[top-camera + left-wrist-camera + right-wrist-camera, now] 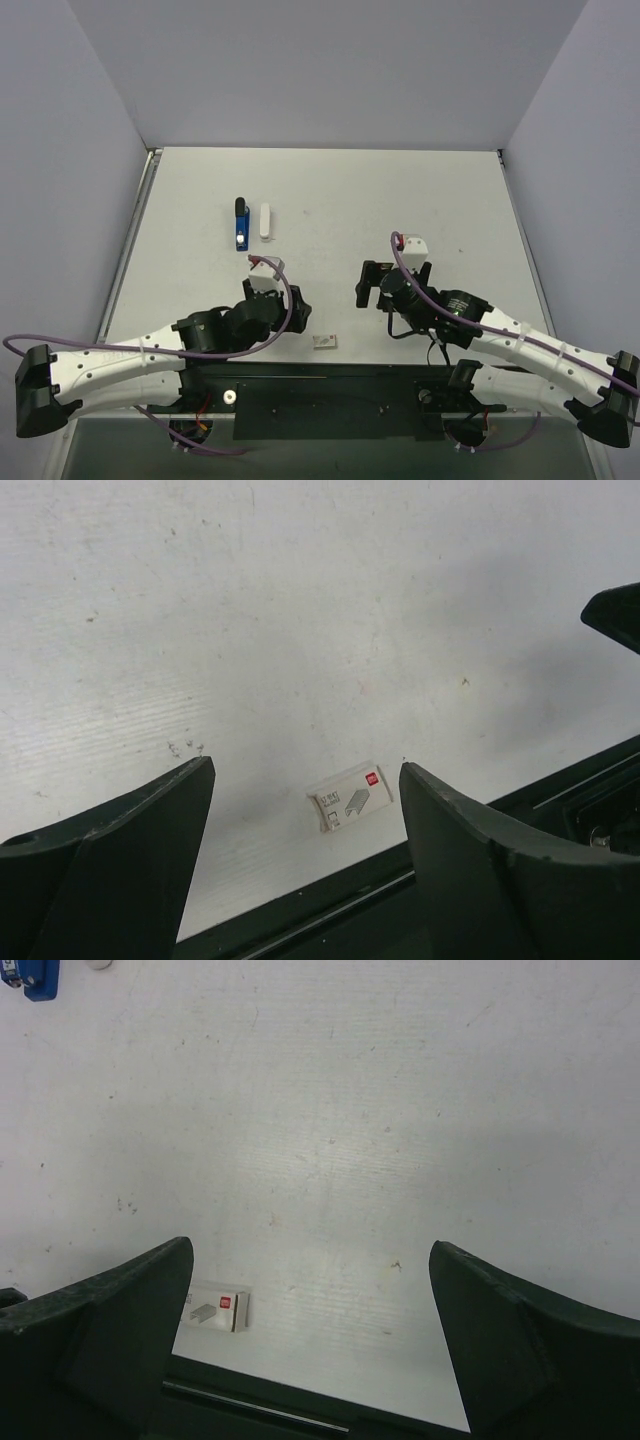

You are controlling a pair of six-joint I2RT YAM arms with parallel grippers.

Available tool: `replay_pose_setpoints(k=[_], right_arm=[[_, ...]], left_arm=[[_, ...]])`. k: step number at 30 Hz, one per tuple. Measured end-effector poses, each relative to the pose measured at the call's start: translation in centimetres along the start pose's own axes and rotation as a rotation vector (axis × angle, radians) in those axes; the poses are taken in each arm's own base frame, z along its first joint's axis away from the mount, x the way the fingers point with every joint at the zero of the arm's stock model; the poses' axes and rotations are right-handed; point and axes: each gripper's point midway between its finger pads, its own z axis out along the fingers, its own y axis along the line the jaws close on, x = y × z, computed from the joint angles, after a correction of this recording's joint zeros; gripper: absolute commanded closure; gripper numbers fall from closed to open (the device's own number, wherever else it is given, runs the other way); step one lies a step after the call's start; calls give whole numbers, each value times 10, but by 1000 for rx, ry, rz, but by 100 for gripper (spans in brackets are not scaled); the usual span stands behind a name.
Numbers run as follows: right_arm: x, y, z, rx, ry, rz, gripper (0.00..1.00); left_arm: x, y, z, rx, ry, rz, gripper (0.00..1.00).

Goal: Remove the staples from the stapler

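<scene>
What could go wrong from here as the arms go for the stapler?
The stapler lies close beside a white piece, so a wide grasp may catch both. The small box sits near the front edge of the table, just ahead of the open left gripper; a sweep could push it off.

My left gripper (305, 768) with its two dark fingers (120, 850) spread wide, scuffed white table (300, 610) below, small white box (350, 797) with a red mark lying flat between them, just beside the black edge strip (330, 908), a dark shape (615, 615) at far right that I cannot identify
</scene>
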Motion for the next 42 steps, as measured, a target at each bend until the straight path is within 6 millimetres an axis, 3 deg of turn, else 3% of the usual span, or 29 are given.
replay_pose_setpoints(k=[18, 42], right_arm=[[-63, -9, -23, 99, -159, -52, 0], [-81, -27, -31, 170, -217, -122, 0]], left_arm=[[-70, 9, -23, -89, -198, 78, 11], [-87, 8, -15, -162, -237, 173, 9]])
